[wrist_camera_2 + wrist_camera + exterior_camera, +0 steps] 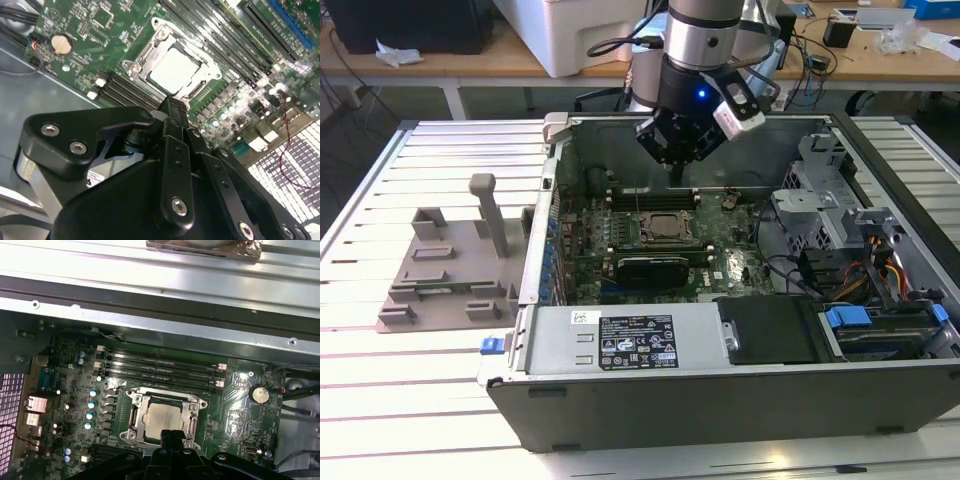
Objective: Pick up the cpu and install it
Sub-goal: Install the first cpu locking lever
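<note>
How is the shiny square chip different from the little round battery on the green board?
The cpu is square and sits inside a metal frame; the coin battery is round and sits alone near the board's edge. The cpu looks bigger than the battery. Both are silvery and lie flat on the green motherboard.

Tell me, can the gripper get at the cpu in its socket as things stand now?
Probably yes. The gripper hangs above the cpu, which lies uncovered in the open case, with nothing between them.
</note>
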`<state>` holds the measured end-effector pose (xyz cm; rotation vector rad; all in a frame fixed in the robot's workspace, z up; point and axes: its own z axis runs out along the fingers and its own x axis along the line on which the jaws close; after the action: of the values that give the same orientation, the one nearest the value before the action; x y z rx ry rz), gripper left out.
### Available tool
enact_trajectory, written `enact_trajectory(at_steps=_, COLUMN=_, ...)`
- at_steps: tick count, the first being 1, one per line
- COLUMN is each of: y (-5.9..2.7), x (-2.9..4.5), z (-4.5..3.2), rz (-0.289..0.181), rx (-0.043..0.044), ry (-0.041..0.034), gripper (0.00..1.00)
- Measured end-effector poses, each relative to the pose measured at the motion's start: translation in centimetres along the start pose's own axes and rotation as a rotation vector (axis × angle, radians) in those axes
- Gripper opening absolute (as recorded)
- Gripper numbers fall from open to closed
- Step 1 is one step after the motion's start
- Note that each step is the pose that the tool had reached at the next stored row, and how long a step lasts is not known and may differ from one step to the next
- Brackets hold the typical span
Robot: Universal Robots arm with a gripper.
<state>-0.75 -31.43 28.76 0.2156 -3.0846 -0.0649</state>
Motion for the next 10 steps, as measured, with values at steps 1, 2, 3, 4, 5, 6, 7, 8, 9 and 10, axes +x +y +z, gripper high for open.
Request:
enact_trajectory(at_steps=1, y=0.05, x=0.36, z=0.02, rz=0.0, rx=0.0002, ry=0.0, gripper=0.11)
enact_trajectory(at_steps=2, y=0.13, x=0.95, z=0.06, rz=0.0, rx=0.0001, ry=-0.0001, gripper=0.11)
enact_trajectory(at_steps=3, y=0.23, x=1.61, z=0.12, rz=0.0, rx=0.0001, ry=-0.0001, gripper=0.11)
enact_trajectory(at_steps=4, y=0.39, x=2.4, z=0.22, rz=0.0, rx=-0.0002, ry=-0.0003, gripper=0.11)
enact_trajectory(at_steps=5, y=0.59, x=2.95, z=0.29, rz=0.0, rx=0.0, ry=-0.0001, gripper=0.11)
enact_trajectory(at_steps=6, y=0.96, x=3.64, z=0.4, rz=0.0, rx=-0.0002, ry=-0.0002, gripper=0.11)
enact_trajectory(at_steps=7, y=1.22, x=4.03, z=0.46, rz=0.0, rx=-0.0002, ry=-0.0001, gripper=0.11)
enact_trajectory(at_steps=8, y=1.42, x=4.28, z=0.5, rz=0.0, rx=-0.0002, ry=-0.0001, gripper=0.11)
enact_trajectory(at_steps=9, y=1.6, x=4.45, z=0.54, rz=0.0, rx=-0.0001, ry=-0.0001, gripper=0.11)
enact_trajectory(at_steps=10, y=1.93, x=4.86, z=0.63, rz=0.0, rx=-0.0003, ry=-0.0002, gripper=0.11)
